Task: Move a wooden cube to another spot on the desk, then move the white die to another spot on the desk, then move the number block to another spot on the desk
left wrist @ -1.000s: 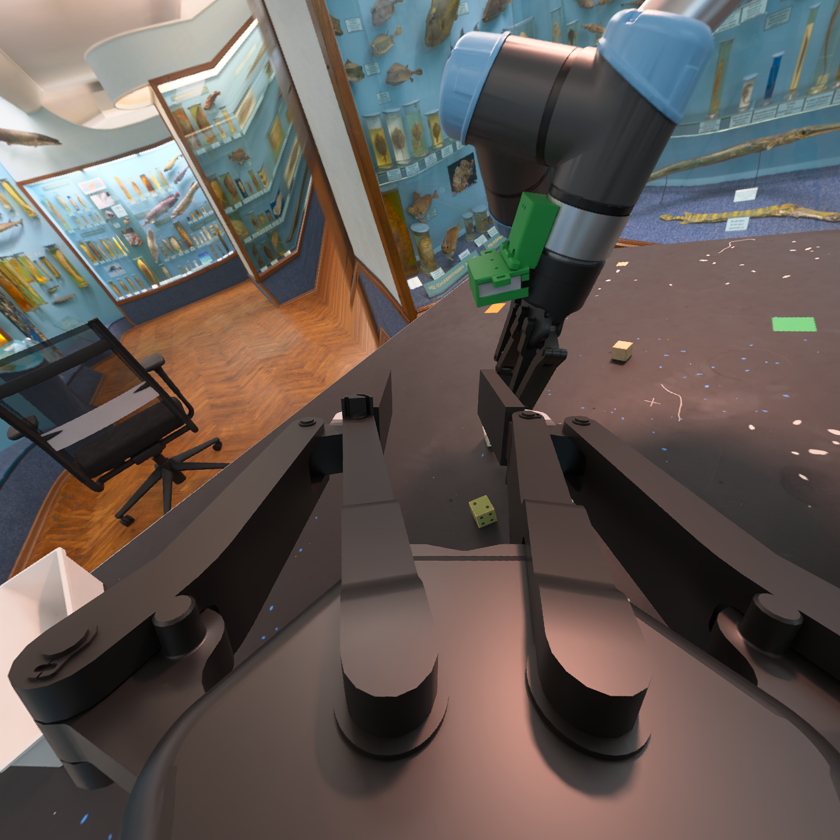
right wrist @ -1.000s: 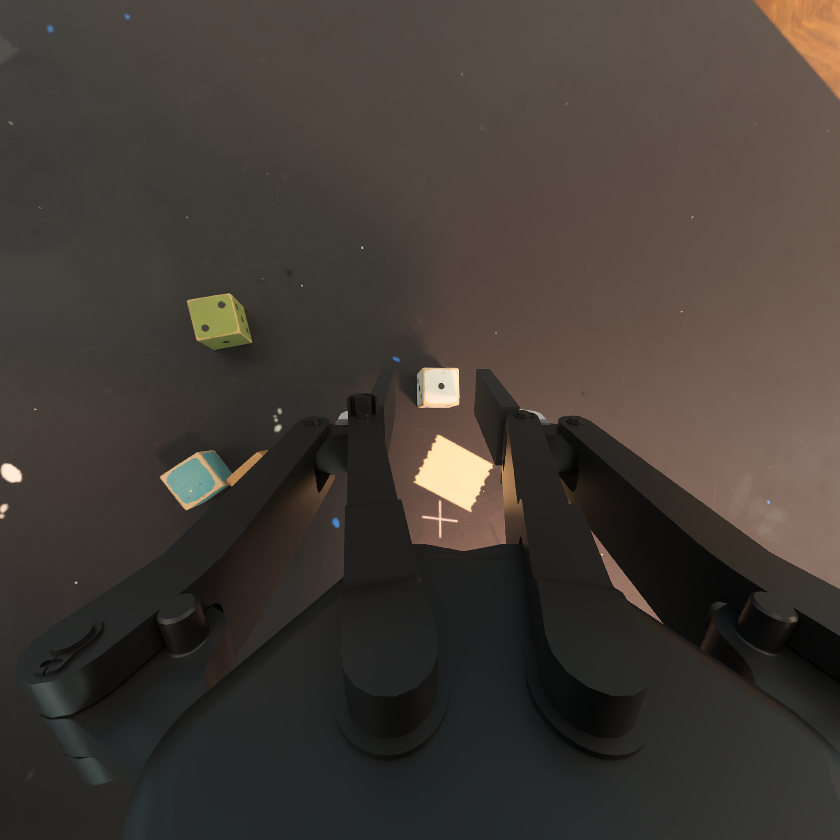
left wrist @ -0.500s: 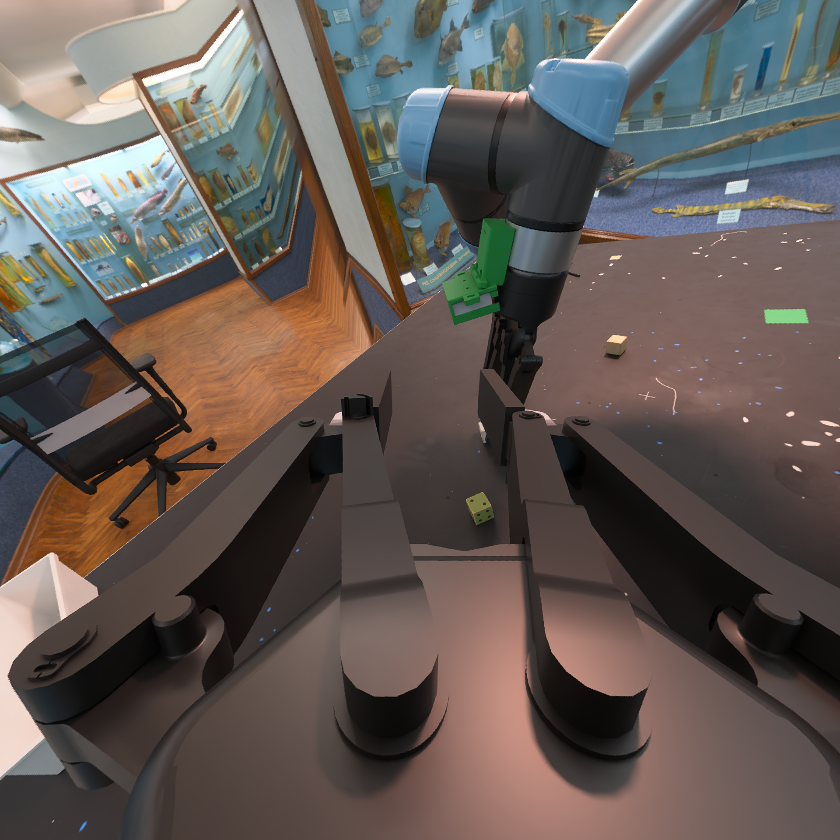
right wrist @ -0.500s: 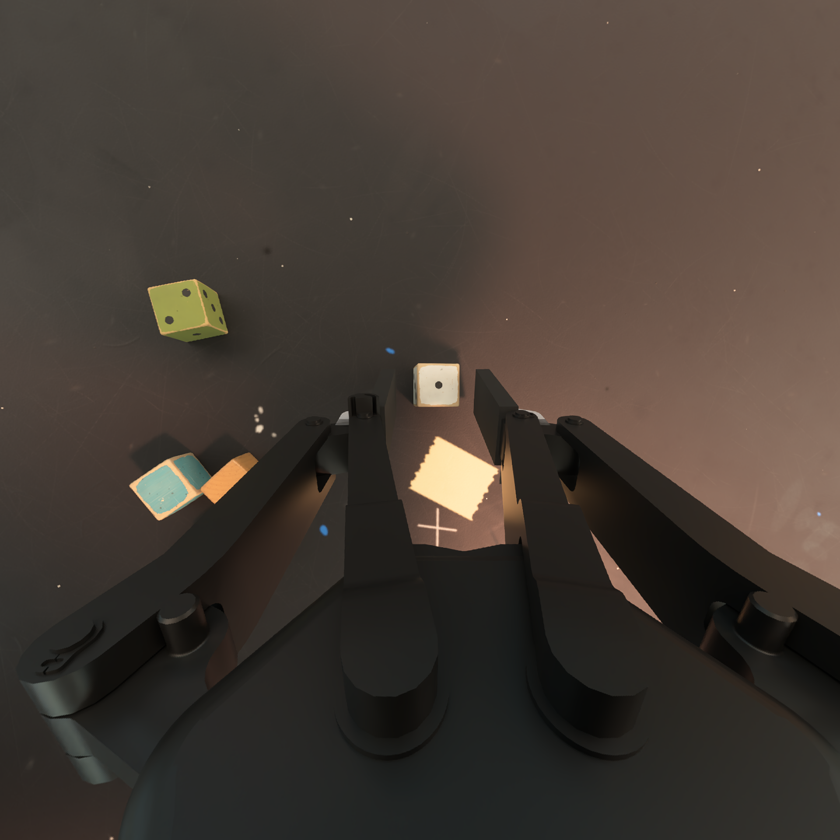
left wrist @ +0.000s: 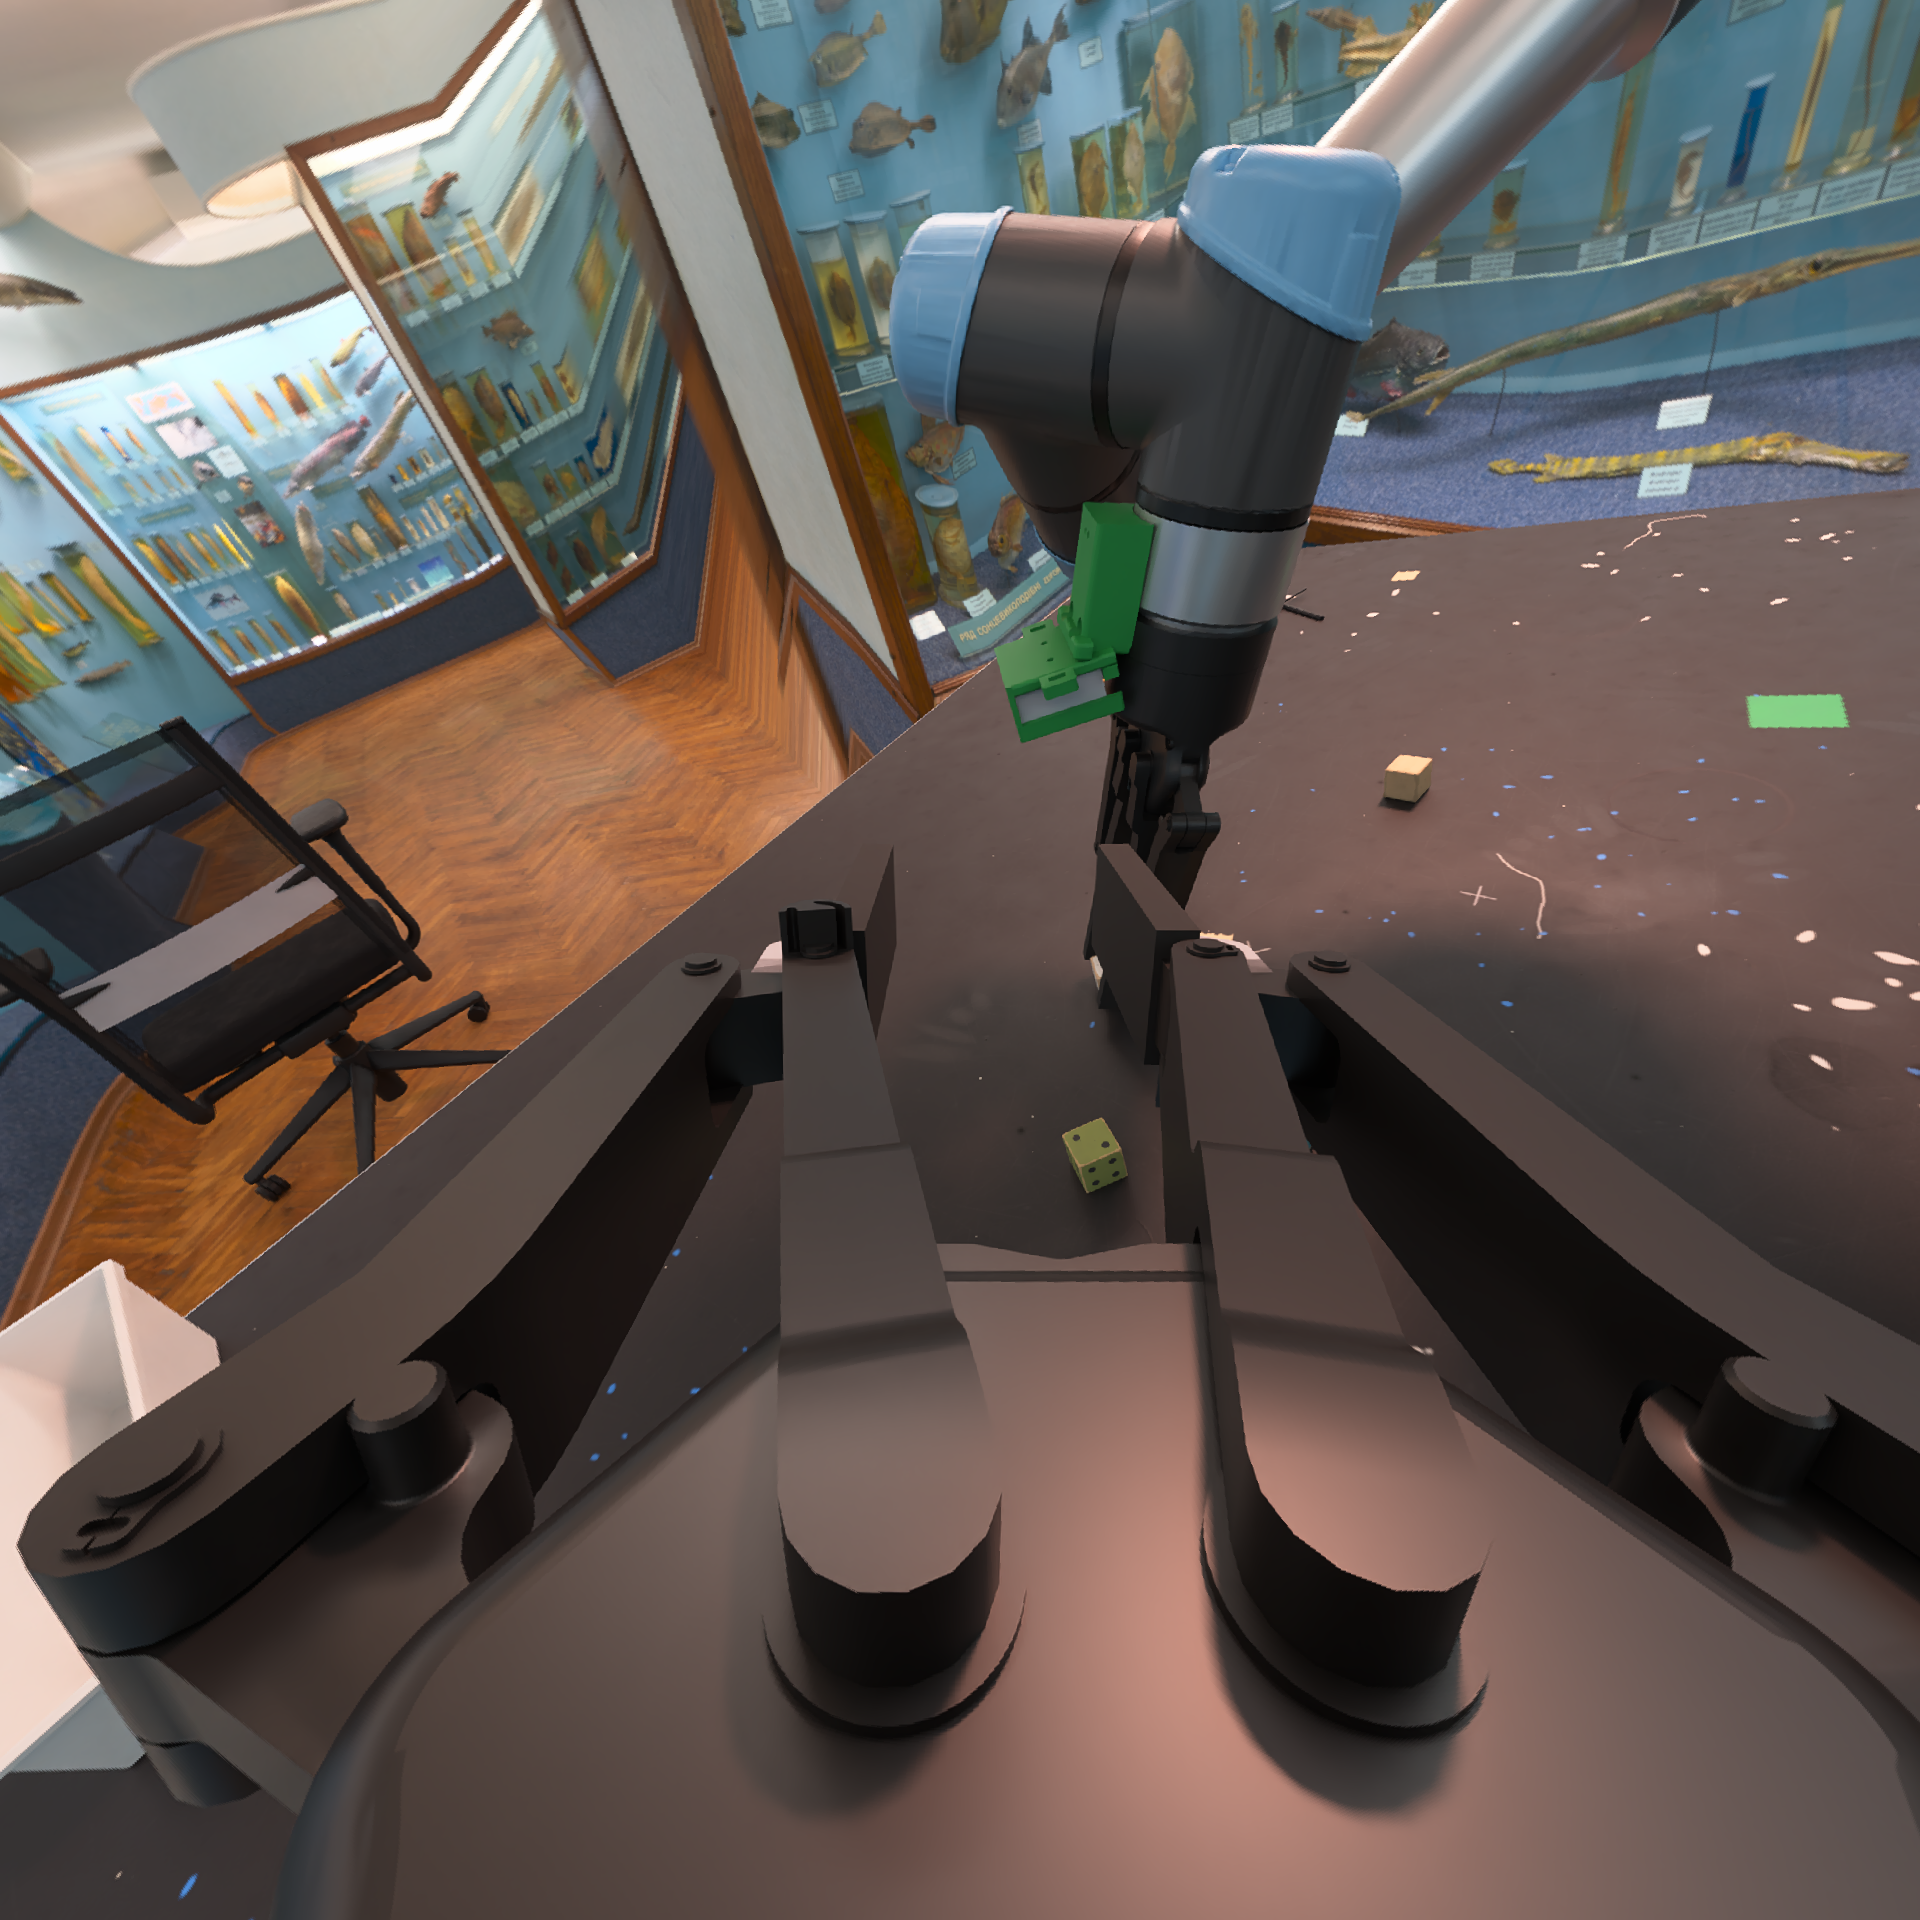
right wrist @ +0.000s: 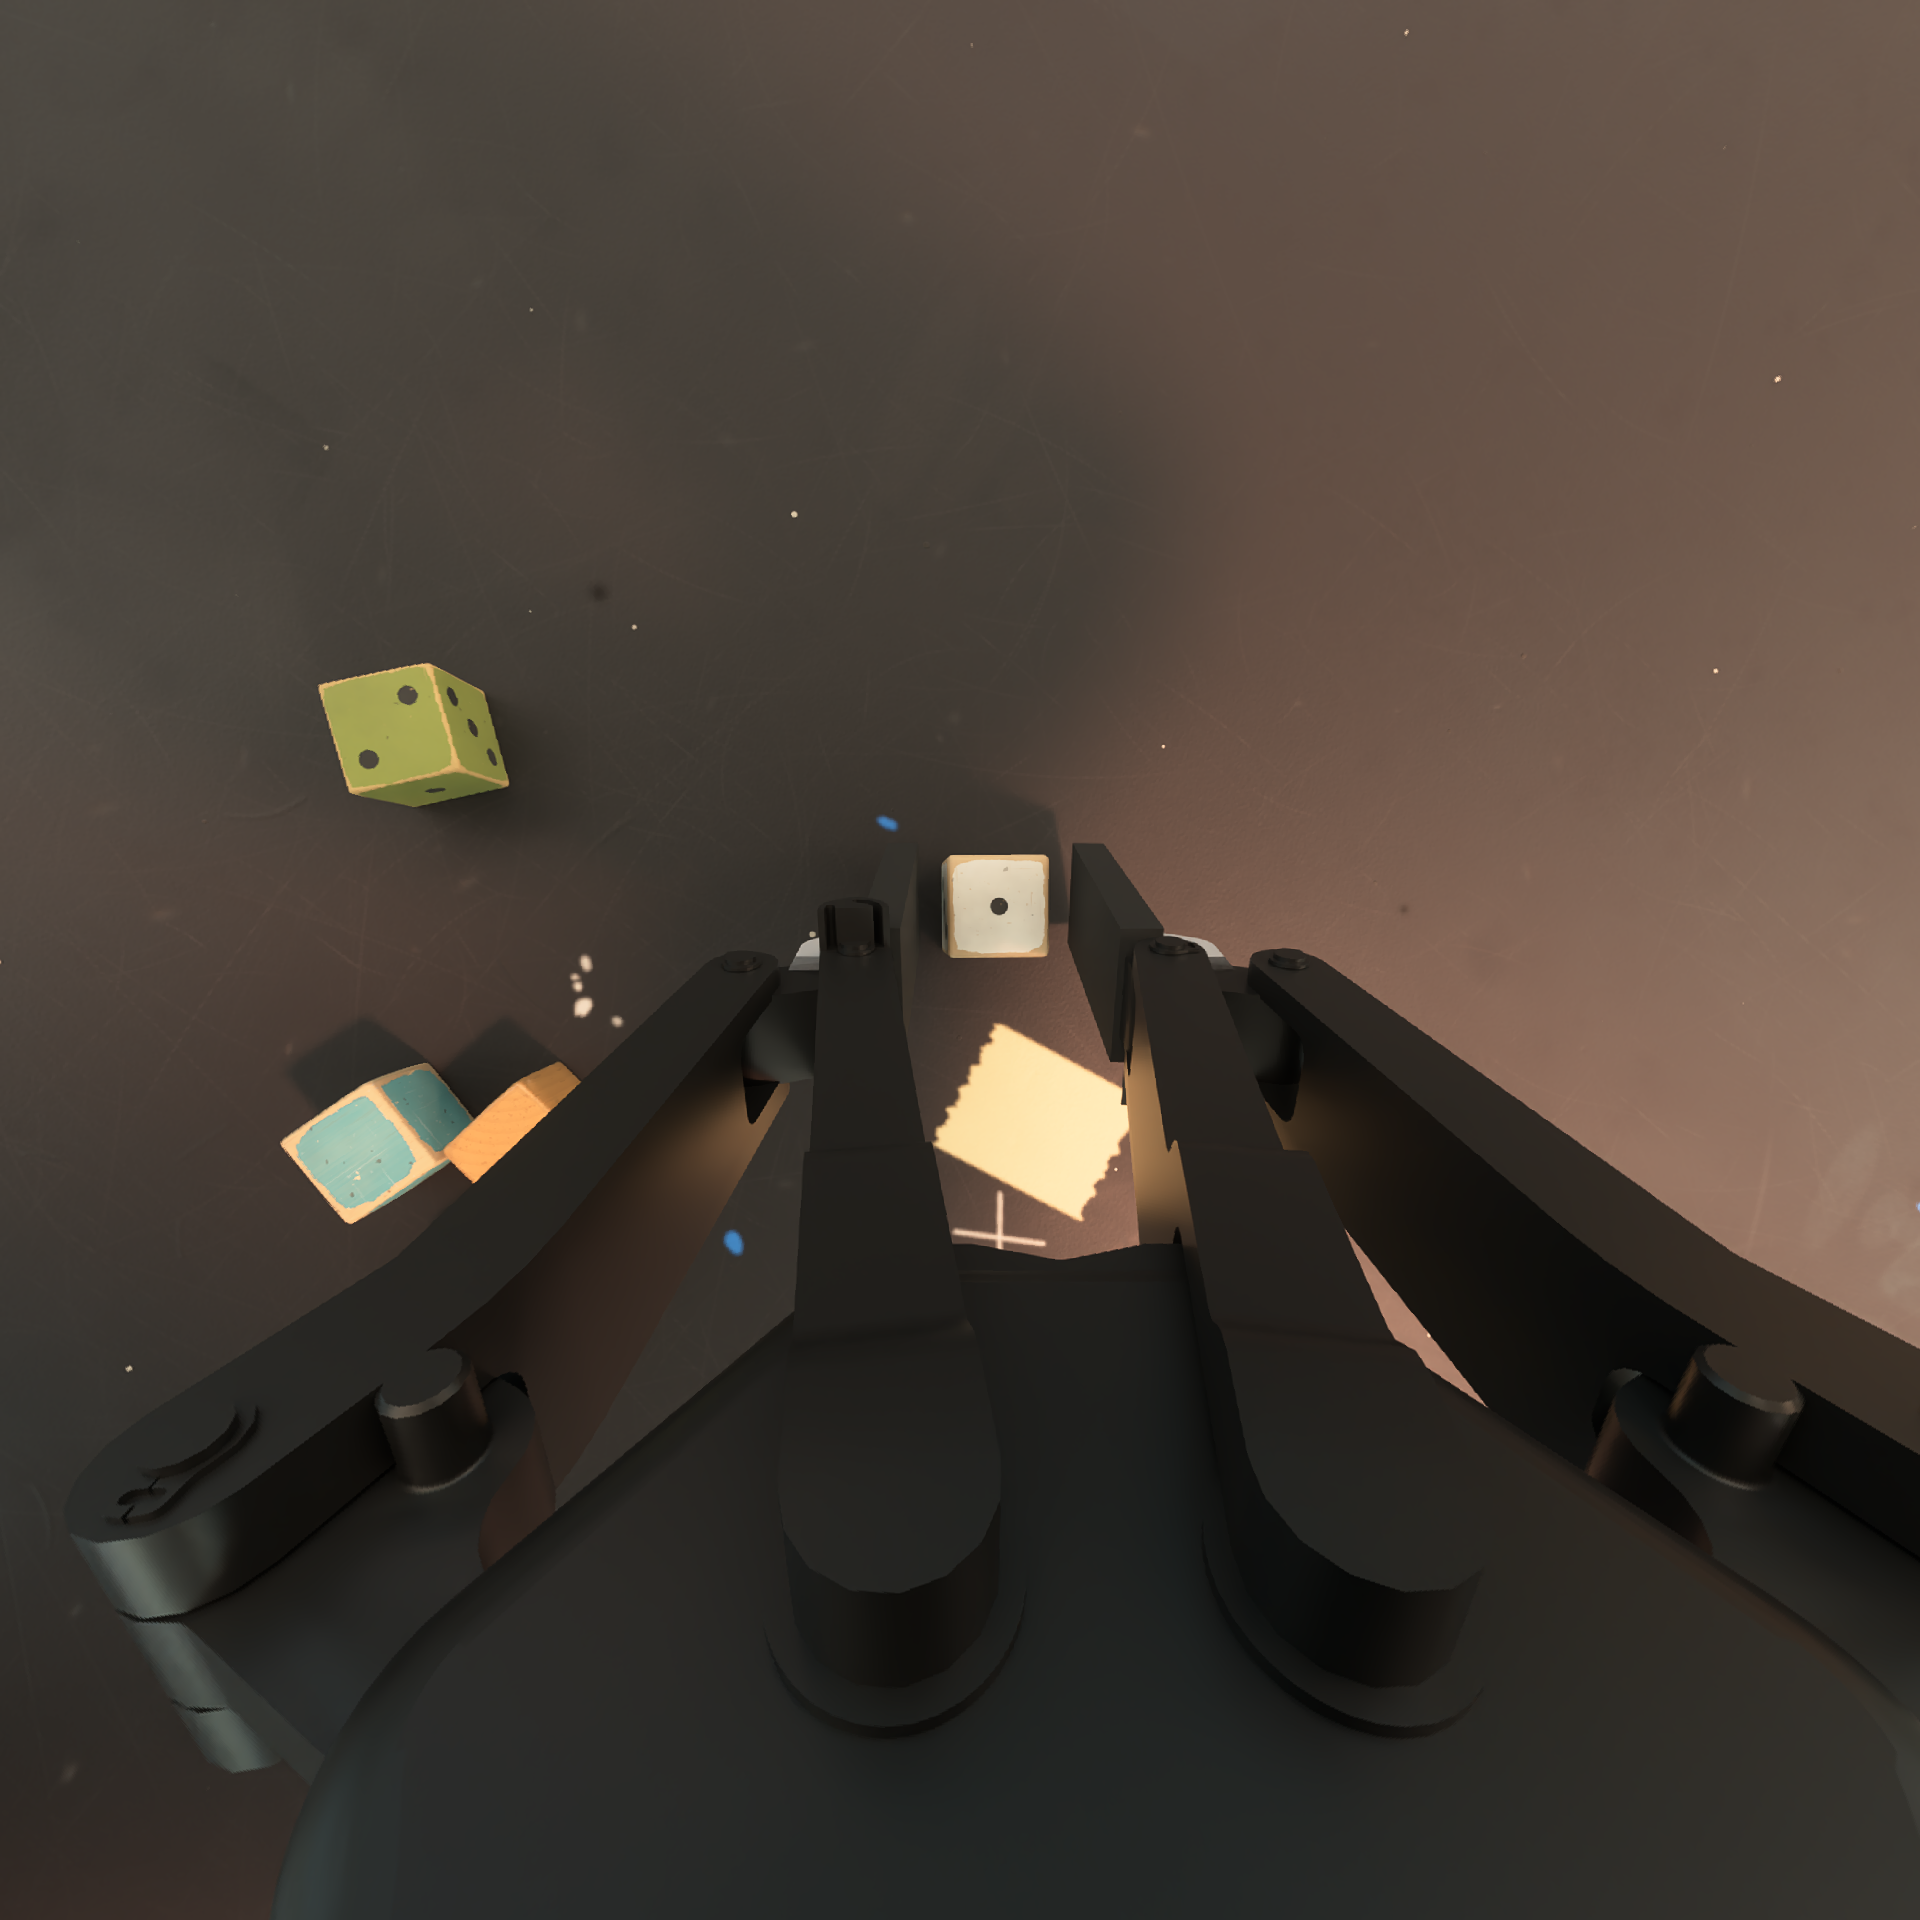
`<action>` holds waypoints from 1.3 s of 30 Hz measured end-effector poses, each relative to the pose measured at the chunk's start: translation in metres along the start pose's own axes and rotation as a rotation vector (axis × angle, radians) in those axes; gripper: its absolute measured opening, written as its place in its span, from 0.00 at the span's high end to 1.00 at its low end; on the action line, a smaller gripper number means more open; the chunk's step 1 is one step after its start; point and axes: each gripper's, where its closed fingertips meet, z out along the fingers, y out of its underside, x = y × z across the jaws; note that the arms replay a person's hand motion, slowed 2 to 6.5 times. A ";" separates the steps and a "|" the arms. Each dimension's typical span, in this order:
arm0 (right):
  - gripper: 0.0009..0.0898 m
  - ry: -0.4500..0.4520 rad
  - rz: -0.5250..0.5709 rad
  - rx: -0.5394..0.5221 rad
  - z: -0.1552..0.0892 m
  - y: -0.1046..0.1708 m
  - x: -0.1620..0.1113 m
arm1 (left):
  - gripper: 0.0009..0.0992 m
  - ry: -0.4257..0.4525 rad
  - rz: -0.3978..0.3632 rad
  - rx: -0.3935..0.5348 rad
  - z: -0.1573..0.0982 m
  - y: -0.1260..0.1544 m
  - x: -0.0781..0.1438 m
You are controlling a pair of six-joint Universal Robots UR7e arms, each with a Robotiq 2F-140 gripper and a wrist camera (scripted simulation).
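In the right wrist view my right gripper (right wrist: 992, 894) is open and low over the dark desk (right wrist: 1351, 520). Its fingertips stand on either side of the white die (right wrist: 995, 906), with narrow gaps on both sides. The blue-faced number block (right wrist: 374, 1141) lies to the lower left, touching an orange wooden cube (right wrist: 514, 1117) that my linkage partly hides. My left gripper (left wrist: 997, 935) is open and empty above the desk. A second wooden cube (left wrist: 1408, 778) sits far off at the right of the left wrist view. The right gripper (left wrist: 1143, 862) reaches down just beyond my left fingers.
A green die (right wrist: 414, 734) lies left of the white die and also shows in the left wrist view (left wrist: 1093, 1154). A cream patch (right wrist: 1029, 1132) and a green patch (left wrist: 1797, 712) mark the desk. The desk edge runs diagonally on the left, with a white box (left wrist: 62, 1371) and an office chair (left wrist: 260, 966) beyond.
My right gripper has come down closer to the desk, so the white die now sits squarely between its open fingertips. The left gripper has hardly moved.
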 end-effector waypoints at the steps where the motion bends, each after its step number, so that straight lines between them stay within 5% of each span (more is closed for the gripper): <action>1: 0.57 -0.002 0.001 -0.003 0.000 0.000 0.000 | 0.48 0.000 0.000 -0.001 0.000 0.000 0.000; 9: 0.71 -0.011 -0.003 -0.025 0.004 0.002 -0.001 | 0.48 0.001 0.004 -0.005 0.001 0.001 0.000; 27: 0.72 0.016 -0.035 0.003 -0.002 0.001 -0.004 | 0.48 0.001 0.007 -0.010 0.002 0.002 0.000; 39: 0.72 0.039 -0.064 0.087 -0.030 -0.007 -0.011 | 0.48 -0.003 0.002 -0.012 0.002 0.003 -0.001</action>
